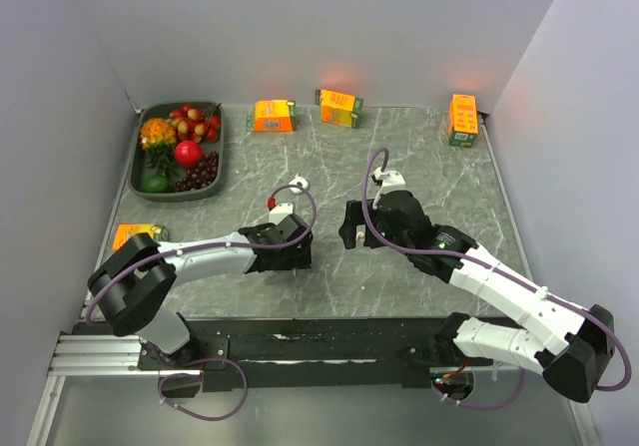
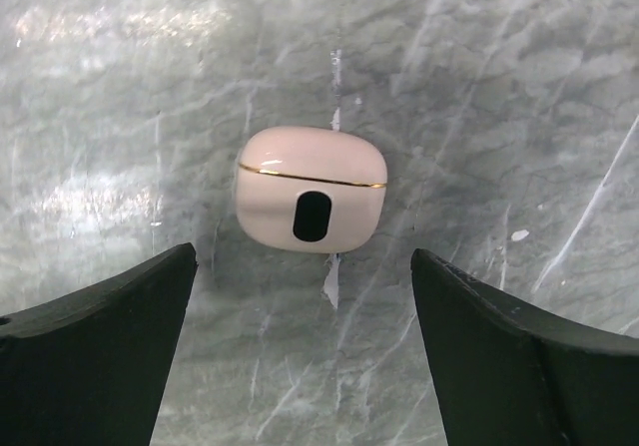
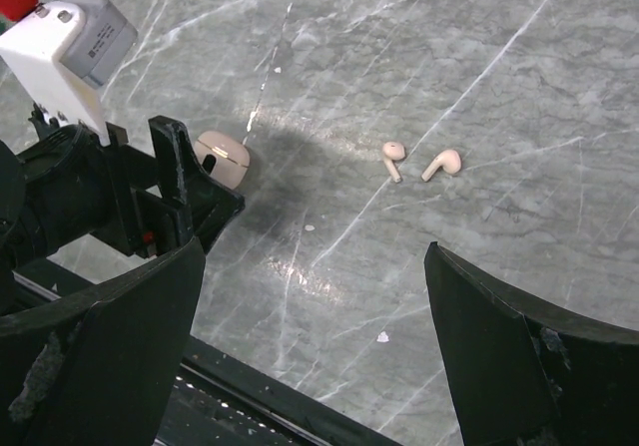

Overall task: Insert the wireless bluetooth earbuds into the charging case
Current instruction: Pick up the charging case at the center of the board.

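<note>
Left gripper (image 2: 304, 254), right gripper (image 3: 313, 249) both wide open, empty. We centre left over the charging case (image 2: 312, 189) before squeezing.

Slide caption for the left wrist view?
Open left gripper aimed at the closed charging case on the marble table.

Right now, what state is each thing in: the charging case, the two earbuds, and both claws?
charging case: lid shut, lying on the table, not gripped.
earbuds: both out of the case, lying loose on the table, not touching each other.
left claw: open, empty, pointed at the case.
right claw: open, empty, pointed at the earbuds.
</note>
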`<action>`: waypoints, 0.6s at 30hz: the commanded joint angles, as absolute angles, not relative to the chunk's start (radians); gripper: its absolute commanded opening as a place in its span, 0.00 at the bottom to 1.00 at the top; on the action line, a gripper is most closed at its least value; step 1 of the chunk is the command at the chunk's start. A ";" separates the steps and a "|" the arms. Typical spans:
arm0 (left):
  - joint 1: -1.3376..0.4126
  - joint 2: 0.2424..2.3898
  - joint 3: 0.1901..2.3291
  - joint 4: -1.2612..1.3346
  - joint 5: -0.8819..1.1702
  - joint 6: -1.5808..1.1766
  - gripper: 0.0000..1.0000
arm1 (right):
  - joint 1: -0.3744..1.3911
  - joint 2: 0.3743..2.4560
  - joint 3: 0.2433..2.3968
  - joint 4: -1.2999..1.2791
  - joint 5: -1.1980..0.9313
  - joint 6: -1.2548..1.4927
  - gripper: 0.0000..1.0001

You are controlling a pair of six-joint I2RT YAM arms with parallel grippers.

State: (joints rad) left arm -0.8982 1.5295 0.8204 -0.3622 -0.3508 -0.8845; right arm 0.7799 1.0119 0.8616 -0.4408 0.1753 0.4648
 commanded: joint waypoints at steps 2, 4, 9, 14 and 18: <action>-0.899 1.580 0.882 -0.339 -0.311 -0.770 0.88 | 0.775 1.008 0.874 -0.429 0.193 0.459 0.99; -0.899 1.604 0.890 -0.344 -0.307 -0.772 0.86 | 0.776 1.011 0.876 -0.433 0.195 0.457 0.99; -0.897 1.626 0.888 -0.336 -0.317 -0.781 0.80 | 0.775 1.002 0.864 -0.434 0.196 0.457 0.99; -0.896 1.635 0.897 -0.342 -0.350 -0.787 0.79 | 0.775 0.997 0.854 -0.434 0.193 0.459 0.99; -0.897 1.664 0.917 -0.379 -0.379 -0.807 0.77 | 0.776 1.002 0.861 -0.439 0.196 0.456 0.99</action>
